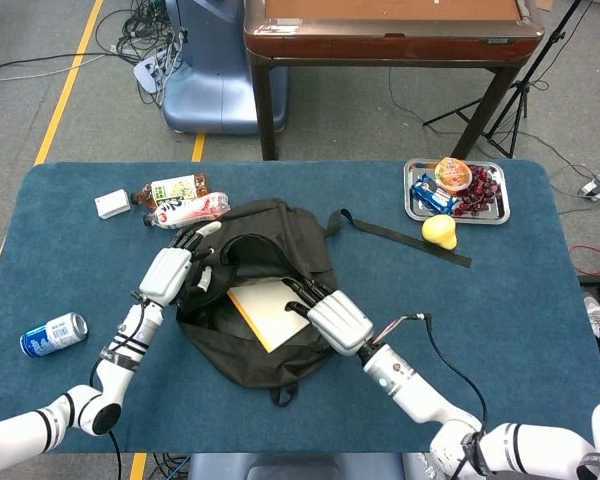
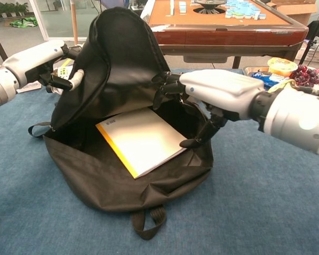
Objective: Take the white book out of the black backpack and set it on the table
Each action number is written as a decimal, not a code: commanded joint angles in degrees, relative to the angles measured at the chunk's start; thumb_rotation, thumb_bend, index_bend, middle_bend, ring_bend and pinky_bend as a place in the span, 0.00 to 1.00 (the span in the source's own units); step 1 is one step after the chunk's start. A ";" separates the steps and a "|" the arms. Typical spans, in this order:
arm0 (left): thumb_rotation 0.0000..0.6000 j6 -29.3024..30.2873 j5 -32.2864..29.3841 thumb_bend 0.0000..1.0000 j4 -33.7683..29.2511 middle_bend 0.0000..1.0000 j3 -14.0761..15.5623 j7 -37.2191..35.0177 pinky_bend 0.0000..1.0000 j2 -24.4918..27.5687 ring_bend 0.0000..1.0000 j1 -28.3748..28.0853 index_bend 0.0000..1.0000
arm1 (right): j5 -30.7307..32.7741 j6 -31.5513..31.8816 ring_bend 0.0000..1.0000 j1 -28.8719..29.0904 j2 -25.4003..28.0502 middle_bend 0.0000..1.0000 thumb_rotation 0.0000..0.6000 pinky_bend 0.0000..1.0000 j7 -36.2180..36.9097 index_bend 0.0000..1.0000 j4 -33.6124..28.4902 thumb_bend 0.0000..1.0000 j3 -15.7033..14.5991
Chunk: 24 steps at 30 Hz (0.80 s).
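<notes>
Inside the open mouth of the soft black fabric backpack [image 2: 122, 175] lies the flat white book with a yellow spine edge [image 2: 142, 139], cover up, resting on the bag's lower wall. Its long axis runs diagonally, from the far left corner toward the near right one. The right robot hand [image 2: 212, 98] is the nearer one: it hovers over the right side of the opening, just above the book's far right corner, fingers spread and curved downward, holding nothing. I cannot tell if a fingertip already touches the cover. So the book lies below and slightly left of this robot hand.

The left robot hand [image 2: 50, 66] grips the upper flap of the backpack and holds it up, so the opening stays wide. The book looks stiff, smooth and thin; the bag cloth is limp and wrinkled. Both rest on the blue carpet-like table [image 2: 266, 212]. A loose black strap [image 1: 400, 238] trails away to the right.
</notes>
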 commanded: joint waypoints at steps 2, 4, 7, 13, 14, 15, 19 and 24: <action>1.00 -0.21 0.24 0.61 2.11 0.11 0.60 0.09 0.02 -1.11 0.09 -0.07 0.54 | 1.83 -0.52 0.04 1.72 -2.69 0.00 1.00 0.24 -1.30 0.28 3.53 0.19 0.12; 1.00 0.00 0.43 0.61 3.15 0.11 0.72 0.04 0.02 -1.74 0.09 -0.09 0.54 | 2.40 -0.84 0.04 2.34 -3.65 0.00 1.00 0.24 -1.64 0.28 4.98 0.19 -0.16; 1.00 0.25 0.51 0.61 4.09 0.11 0.68 -0.27 0.02 -2.31 0.09 -0.10 0.54 | 2.67 -0.95 0.04 2.99 -4.92 0.00 1.00 0.24 -2.15 0.28 6.98 0.19 -0.69; 1.00 0.49 0.46 0.61 5.36 0.11 0.70 -0.52 0.02 -3.28 0.10 -0.01 0.54 | 2.36 -1.20 0.04 4.36 -7.72 0.00 1.00 0.24 -2.82 0.28 9.83 0.19 -2.14; 1.00 0.56 0.50 0.61 5.48 0.11 0.71 -0.51 0.02 -3.35 0.10 0.00 0.54 | 2.19 -1.14 0.04 4.43 -8.02 0.00 1.00 0.24 -2.92 0.28 10.02 0.19 -2.48; 1.00 0.66 0.58 0.61 5.60 0.11 0.73 -0.47 0.02 -3.39 0.10 0.02 0.54 | 2.05 -0.97 0.04 4.42 -8.28 0.00 1.00 0.24 -3.10 0.28 10.21 0.19 -2.83; 1.00 1.86 1.14 0.61 5.75 0.11 0.71 -0.75 0.02 -3.40 0.09 0.41 0.53 | 1.88 0.24 0.04 3.59 -8.97 0.00 1.00 0.23 -2.55 0.28 10.32 0.19 -4.32; 1.00 2.59 1.64 0.61 5.76 0.11 0.71 -1.17 0.02 -3.32 0.09 0.64 0.53 | 2.40 0.54 0.04 3.27 -9.92 0.00 1.00 0.23 -2.56 0.28 11.46 0.19 -5.18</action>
